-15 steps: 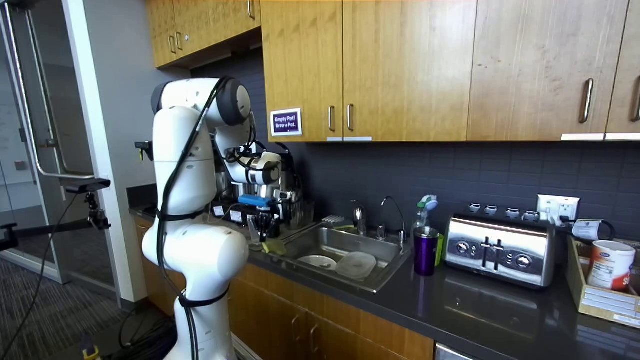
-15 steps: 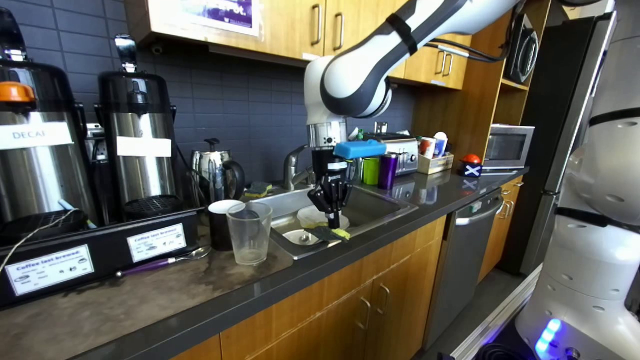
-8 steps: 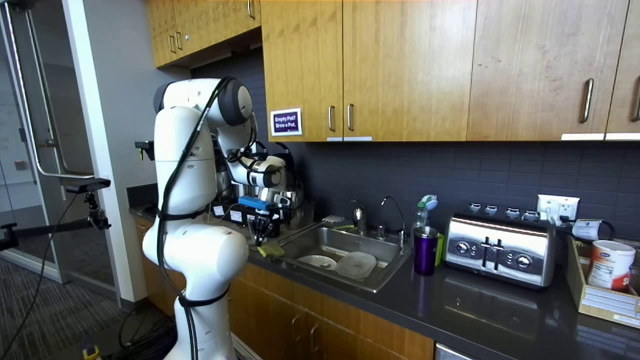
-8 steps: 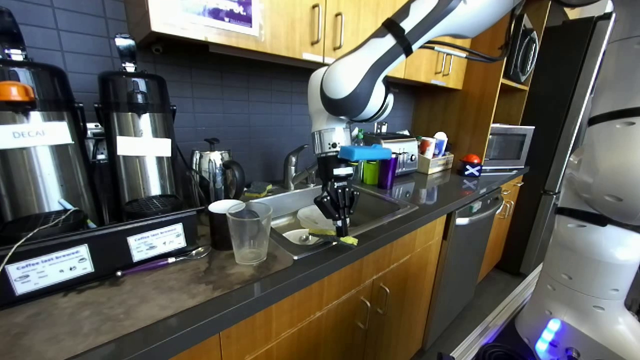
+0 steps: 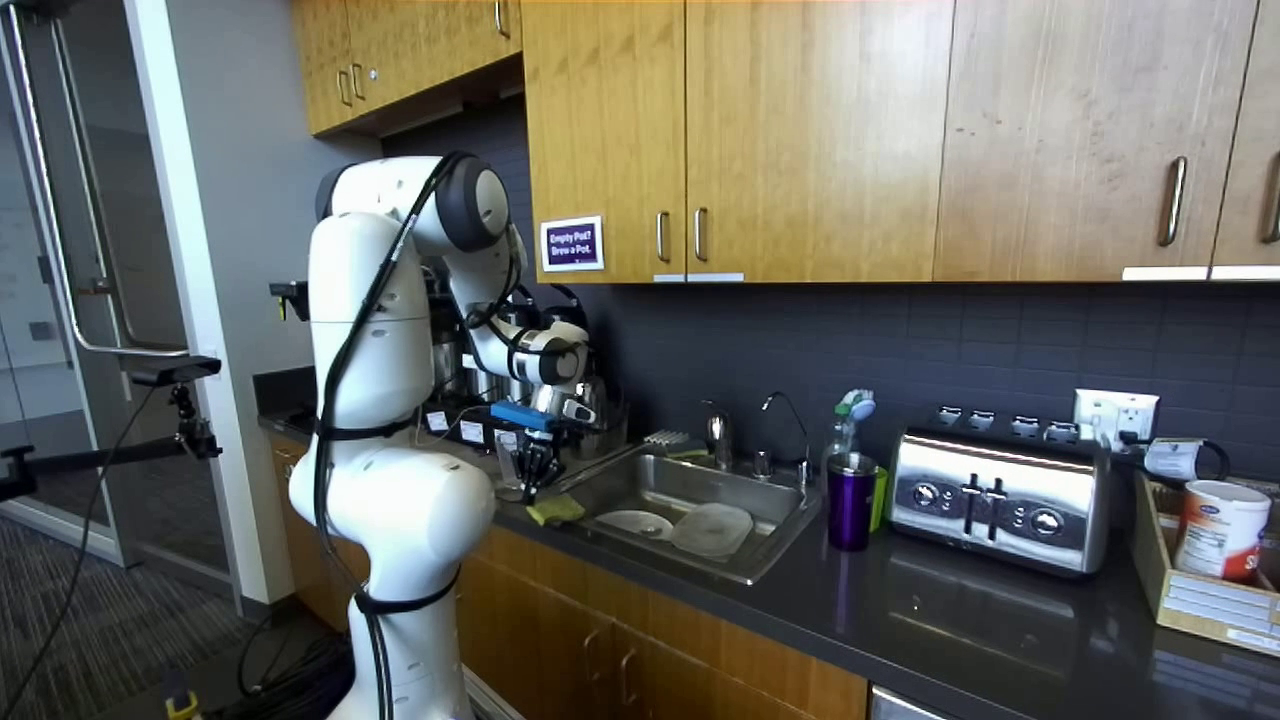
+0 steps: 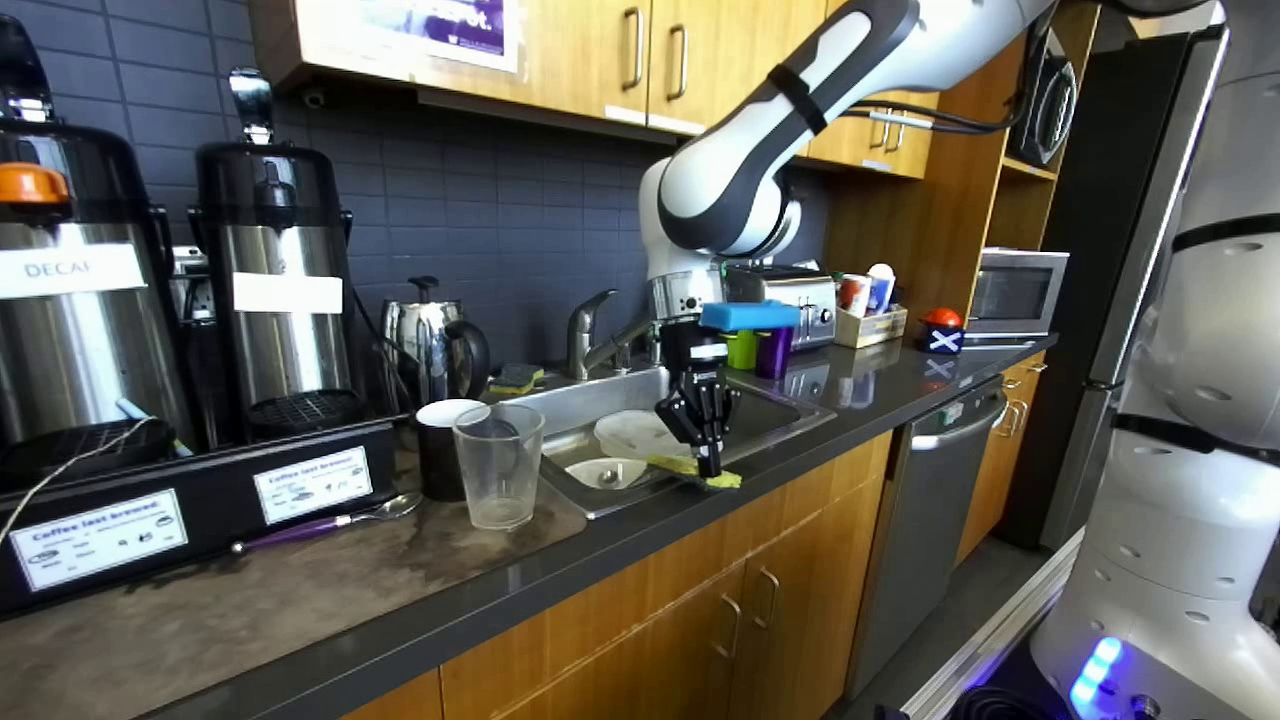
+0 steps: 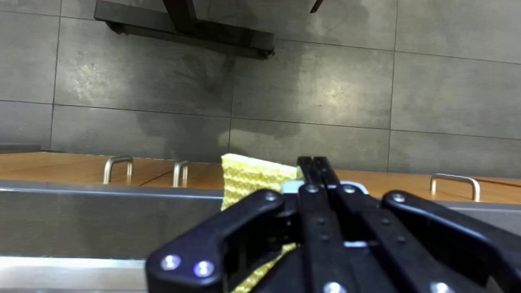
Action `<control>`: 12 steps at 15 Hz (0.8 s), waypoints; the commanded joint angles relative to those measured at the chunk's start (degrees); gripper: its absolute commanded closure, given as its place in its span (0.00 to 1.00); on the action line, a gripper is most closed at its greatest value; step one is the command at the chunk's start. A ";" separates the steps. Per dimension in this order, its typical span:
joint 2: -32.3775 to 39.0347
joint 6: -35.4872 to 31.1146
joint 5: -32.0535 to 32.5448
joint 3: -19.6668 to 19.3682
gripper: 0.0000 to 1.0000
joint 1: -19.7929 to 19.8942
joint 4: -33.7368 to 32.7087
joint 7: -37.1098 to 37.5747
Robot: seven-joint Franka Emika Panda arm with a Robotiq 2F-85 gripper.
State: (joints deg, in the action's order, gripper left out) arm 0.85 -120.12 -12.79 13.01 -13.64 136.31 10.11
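At the centre of the wrist view, the gripper [image 7: 313,159] points away from the camera with its jaws closed, the two fingers almost side by side. They appear to pinch the edge of a yellow sponge [image 7: 254,177], most of which spreads to the left of them in that frame; how much sits between the tips is hidden. There the sponge crosses the dark strip of surface [image 7: 101,224] left of centre, its upper end overlapping the wooden cabinet fronts [image 7: 73,166].

In both exterior views the sponge is just beside the near edge of the sink [image 5: 690,480]; contact with the surface cannot be made out. A blue block [image 6: 750,316] juts from the wrist above it. Near the middle of an exterior view, a white dish [image 5: 635,523] and a translucent container [image 5: 712,532] lie in the sink.

Left of centre in an exterior view, a clear cup [image 6: 500,475] stands just beside a black mug [image 6: 440,465], with a purple-handled spoon [image 6: 335,522] near them. Behind stands a steel pot [image 6: 420,345]. At the right of an exterior view, a purple tumbler [image 5: 851,505] stands beside a chrome toaster [image 5: 998,505].
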 commanded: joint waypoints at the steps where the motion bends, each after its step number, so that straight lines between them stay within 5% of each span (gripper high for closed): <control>1: -1.71 0.43 -0.33 -0.87 0.99 1.18 1.92 -1.92; 12: -5.43 0.39 1.78 -4.00 0.99 4.41 5.96 -2.35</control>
State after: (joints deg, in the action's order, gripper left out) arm -0.97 -120.13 -12.39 9.75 -10.14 139.96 8.57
